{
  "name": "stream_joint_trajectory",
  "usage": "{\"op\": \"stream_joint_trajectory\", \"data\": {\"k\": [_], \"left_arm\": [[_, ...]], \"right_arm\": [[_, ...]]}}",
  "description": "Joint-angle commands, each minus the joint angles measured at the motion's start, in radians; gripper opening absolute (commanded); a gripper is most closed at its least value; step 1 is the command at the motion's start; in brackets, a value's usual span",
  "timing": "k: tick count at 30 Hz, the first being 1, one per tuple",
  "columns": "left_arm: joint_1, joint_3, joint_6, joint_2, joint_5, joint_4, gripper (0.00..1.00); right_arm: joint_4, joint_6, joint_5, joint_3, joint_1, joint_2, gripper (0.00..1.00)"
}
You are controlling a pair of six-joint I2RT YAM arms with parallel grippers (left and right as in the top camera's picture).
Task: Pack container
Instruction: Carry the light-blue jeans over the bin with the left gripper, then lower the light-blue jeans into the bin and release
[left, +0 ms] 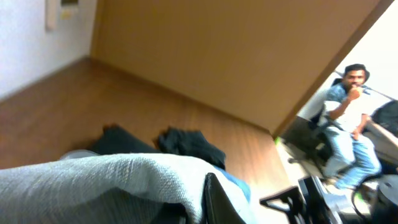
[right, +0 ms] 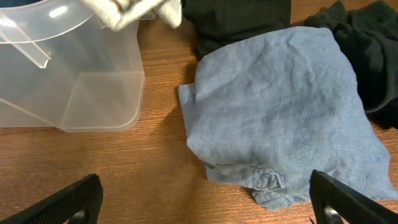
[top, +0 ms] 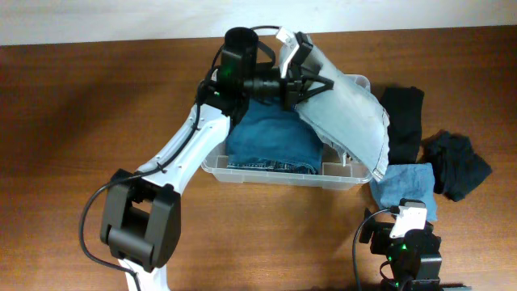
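The clear plastic container [top: 242, 172] stands mid-table with folded dark blue jeans [top: 271, 141] in its left part. My left gripper [top: 300, 81] is shut on pale light-blue jeans [top: 347, 113] and holds them over the container's right half, draped over its right rim. In the left wrist view the pale denim [left: 106, 180] fills the bottom, pinched by my finger [left: 214, 202]. My right gripper [right: 205, 199] is open and empty, low at the front right, just short of a light blue cloth [right: 280, 112]. The container's corner [right: 74, 93] shows at the left of the right wrist view.
A black garment [top: 404, 117] lies right of the container and another crumpled black one [top: 459, 166] lies further right. The light blue cloth [top: 404, 184] lies in front of them. A person sits on a chair [left: 348, 124] beyond the table.
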Motion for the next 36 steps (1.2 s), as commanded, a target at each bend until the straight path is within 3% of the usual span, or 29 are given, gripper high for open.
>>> {"op": "stream_joint_trajectory", "data": {"k": [1, 4, 10, 15, 21, 24, 27, 31, 36], "left_arm": [[0.072, 0.023, 0.027, 0.019, 0.103, -0.102, 0.0], [0.16, 0.023, 0.074, 0.019, 0.117, -0.297, 0.0], [0.292, 0.023, 0.124, 0.019, 0.109, -0.492, 0.01], [0.327, 0.023, 0.267, 0.019, -0.08, -0.715, 0.01], [0.285, 0.023, 0.27, 0.012, -0.176, -0.797, 0.12], [0.263, 0.034, 0.206, -0.031, -0.375, -0.867, 0.18], [0.264, 0.093, 0.199, -0.097, -0.532, -0.935, 0.47], [0.229, 0.204, 0.229, -0.22, -0.742, -0.972, 0.54], [0.105, 0.198, 0.304, -0.186, -0.845, -0.895, 0.54]], "right_arm": [[-0.001, 0.008, 0.002, -0.003, -0.004, -0.006, 0.98], [-0.001, 0.008, 0.002, -0.003, -0.004, -0.006, 0.98], [-0.001, 0.008, 0.002, -0.003, -0.004, -0.006, 0.98], [-0.001, 0.008, 0.002, -0.003, -0.004, -0.006, 0.98], [-0.001, 0.008, 0.002, -0.003, -0.004, -0.006, 0.98], [-0.001, 0.008, 0.002, -0.003, -0.004, -0.006, 0.98], [-0.001, 0.008, 0.002, -0.003, -0.004, -0.006, 0.98], [-0.001, 0.008, 0.002, -0.003, -0.004, -0.006, 0.98], [-0.001, 0.008, 0.002, -0.003, -0.004, -0.006, 0.99]]}}
